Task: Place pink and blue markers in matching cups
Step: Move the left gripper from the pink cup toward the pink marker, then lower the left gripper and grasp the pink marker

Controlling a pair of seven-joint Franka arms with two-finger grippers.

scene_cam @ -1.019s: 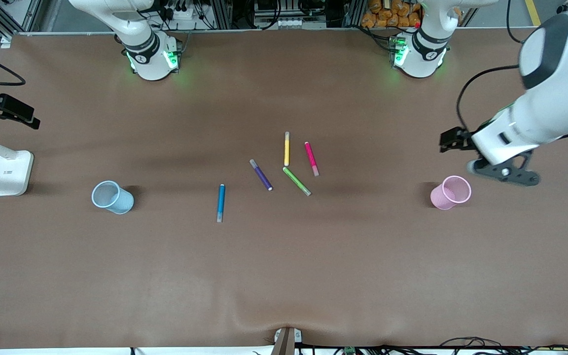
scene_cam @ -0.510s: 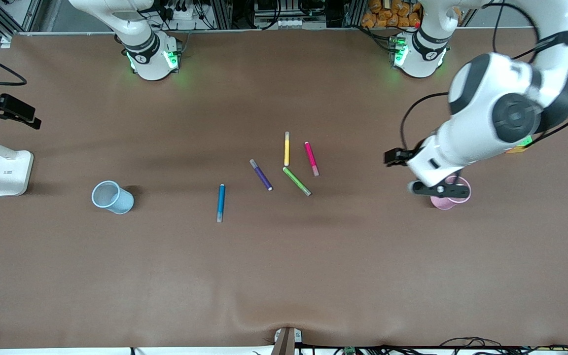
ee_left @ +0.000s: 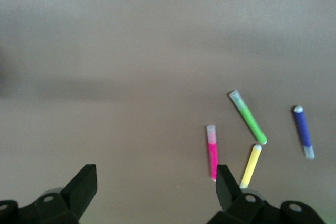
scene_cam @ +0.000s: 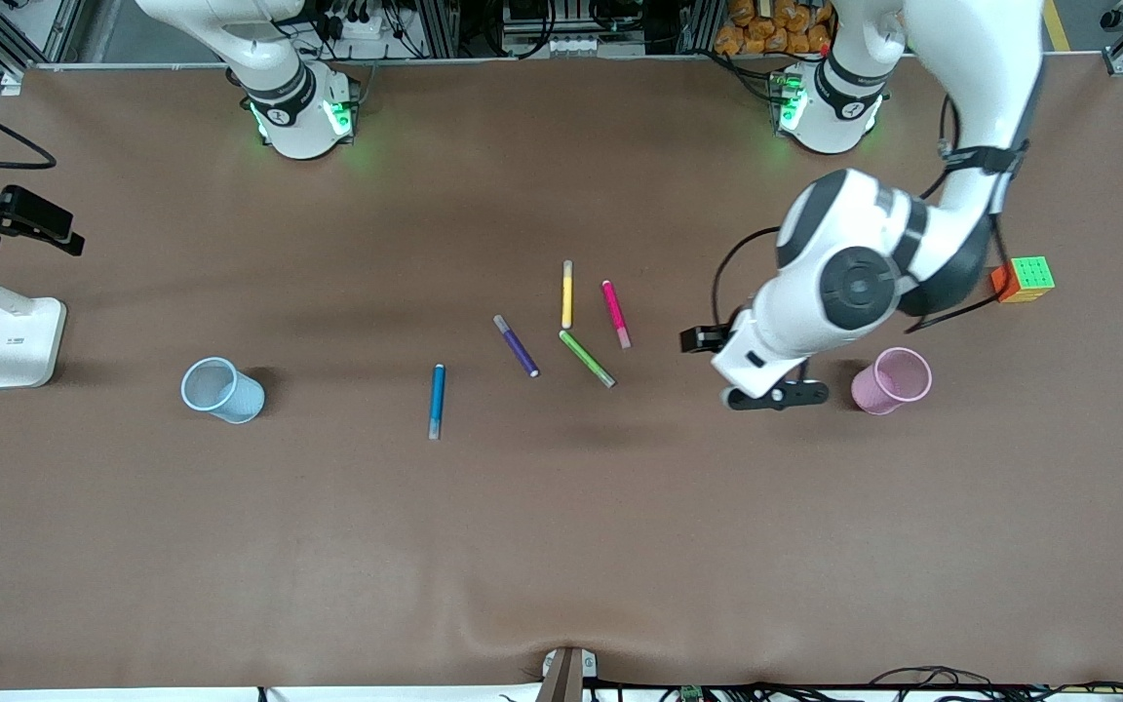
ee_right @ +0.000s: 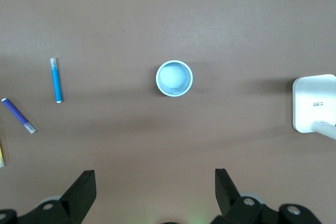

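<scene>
Here, looking down on a brown table (scene_cam: 561,546) and starting at the right arm's end: showing first a white stand base (scene_cam: 20,341), its stem cut off at the edge. Passing next the pale blue cup (scene_cam: 221,390), upright and seemingly empty. Hanging high over that cup, jaws spread wide and holding nothing, the right gripper (ee_right: 155,187), missing from the front view and showing only in its own wrist view; apparently waiting. Reaching then the blue marker (scene_cam: 437,401), flat on the table, long axis pointing almost straight at the front camera, greyish end nearest it. Coming to a loose cluster at the middle: a purple pen (scene_cam: 516,345), a yellow pen (scene_cam: 567,293), a green pen (scene_cam: 587,358), and at the end toward the left arm, the pink marker (scene_cam: 616,314), also running nearly toward the camera, pale end nearest. Hovering over bare table between pink marker and pink cup (scene_cam: 891,380), the left gripper (scene_cam: 776,395), jaws wide and empty. Judging the left arm far nearer the pink marker, lying toward the right arm's end from that gripper. Ending at a colourful cube (scene_cam: 1022,280). Hiding part of the yellow pen in the left wrist view, one finger; leaving out the pink cup there altogether.
</scene>
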